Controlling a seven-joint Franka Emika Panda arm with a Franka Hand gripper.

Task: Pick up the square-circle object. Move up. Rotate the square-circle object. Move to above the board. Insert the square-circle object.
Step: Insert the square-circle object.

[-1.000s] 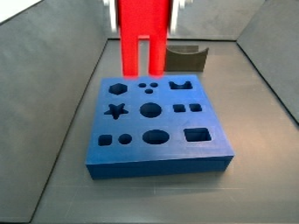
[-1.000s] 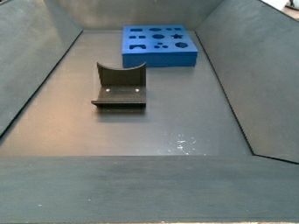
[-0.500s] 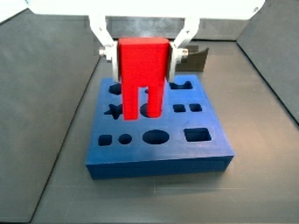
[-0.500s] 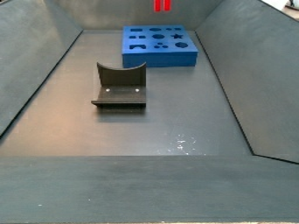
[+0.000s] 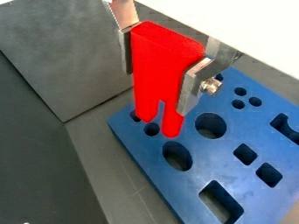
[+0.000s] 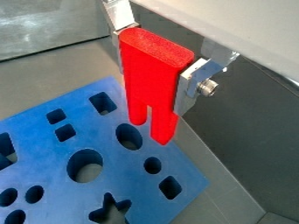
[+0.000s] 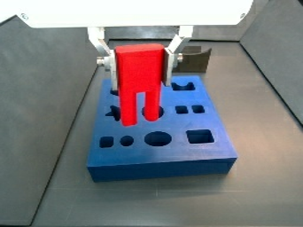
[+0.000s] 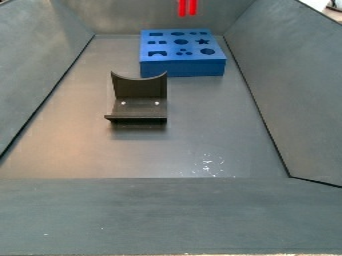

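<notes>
Here the end effector (image 7: 140,55) hangs above the board (image 7: 160,151), clamped on the red block (image 7: 138,82); a silver finger (image 7: 103,46) presses each side of the block's upper body, seen also in both wrist views, where one finger (image 5: 195,80) lies flat against the red face and another (image 6: 194,77) does the same. The block (image 5: 160,77) is upright, solid end up between the fingers and its two legs pointing down at the board (image 5: 233,188). In a wrist view the leg tips hang over the edge region of the board (image 6: 47,140), near small round and square holes; whether they touch the blue top or hover just above it cannot be told. In a side view the legs overlap the holes in the middle rows of the board, with the star cut-out just left of them. In a side view from the opposite end only the bottom of the block (image 8: 189,7) shows at the top edge, above the board (image 8: 182,52), which lies at the far end of the grey surface (image 8: 187,150). The dark notched holder (image 8: 136,100) stands nearer, well apart from the board; in a side view it (image 7: 192,58) sits just behind the board.
</notes>
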